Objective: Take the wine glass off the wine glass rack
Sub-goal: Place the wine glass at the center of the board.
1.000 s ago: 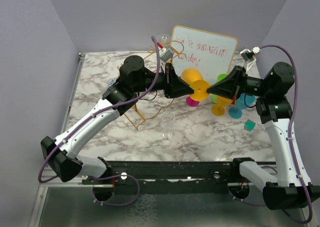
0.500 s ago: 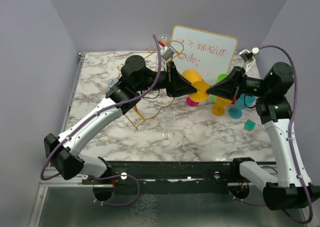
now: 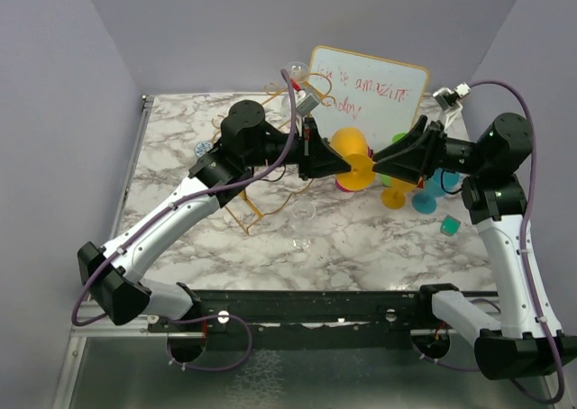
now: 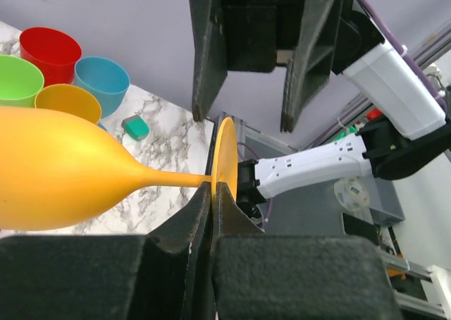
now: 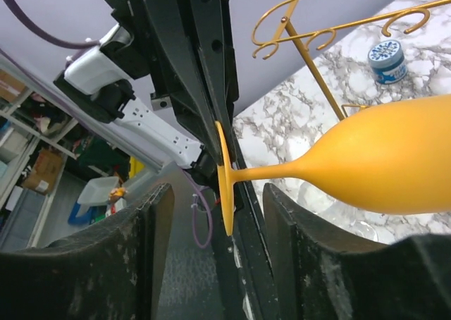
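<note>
An orange wine glass lies sideways in the air between both arms, clear of the gold wire wine glass rack. My left gripper is shut on the rim of the glass's round foot, with the bowl pointing left. My right gripper stands open around the same foot, and its fingers do not touch it. The rack's curled ends show behind the bowl. From above, the left gripper and the right gripper meet at the foot.
A gold-framed whiteboard leans at the back. Coloured glasses and a teal cube stand at the right. One clear glass sits mid-table, beside the rack. A small blue-lidded pot lies at the left.
My right gripper has opened off the glass's foot. My left gripper has shut on the foot. The glass has barely shifted.
</note>
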`<action>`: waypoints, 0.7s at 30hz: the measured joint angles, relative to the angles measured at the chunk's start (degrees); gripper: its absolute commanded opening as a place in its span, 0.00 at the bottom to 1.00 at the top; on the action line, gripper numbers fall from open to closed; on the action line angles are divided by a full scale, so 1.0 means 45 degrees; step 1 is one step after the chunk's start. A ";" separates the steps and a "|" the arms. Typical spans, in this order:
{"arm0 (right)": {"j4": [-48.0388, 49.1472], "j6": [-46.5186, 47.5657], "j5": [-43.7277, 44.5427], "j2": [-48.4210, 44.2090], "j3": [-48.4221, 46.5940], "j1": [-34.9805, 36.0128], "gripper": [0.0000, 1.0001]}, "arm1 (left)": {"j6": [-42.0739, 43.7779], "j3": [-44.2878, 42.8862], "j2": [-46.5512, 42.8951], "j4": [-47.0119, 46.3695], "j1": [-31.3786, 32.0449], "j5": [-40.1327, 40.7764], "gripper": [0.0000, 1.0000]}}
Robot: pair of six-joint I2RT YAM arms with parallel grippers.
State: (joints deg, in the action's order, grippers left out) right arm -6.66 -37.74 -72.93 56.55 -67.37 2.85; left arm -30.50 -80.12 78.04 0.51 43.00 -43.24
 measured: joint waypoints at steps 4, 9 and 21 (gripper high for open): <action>0.0418 -0.0685 0.0097 0.0423 -0.0112 -0.0053 0.63 | 0.0840 0.0355 -0.0583 0.0500 0.0000 -0.0350 0.00; 0.0291 -0.0845 0.0840 0.1579 -0.0272 -0.0272 0.67 | 0.1671 0.1292 -0.1962 0.0554 0.0000 -0.0733 0.00; -0.0257 -0.0661 0.2705 0.1001 0.0039 -0.0330 0.83 | 0.2851 0.2783 -0.3458 -0.0729 0.0053 -0.2098 0.00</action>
State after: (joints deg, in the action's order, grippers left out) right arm -7.81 -40.71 -60.75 61.06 -67.20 1.37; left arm -17.67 -67.59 62.48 -2.76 43.24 -52.69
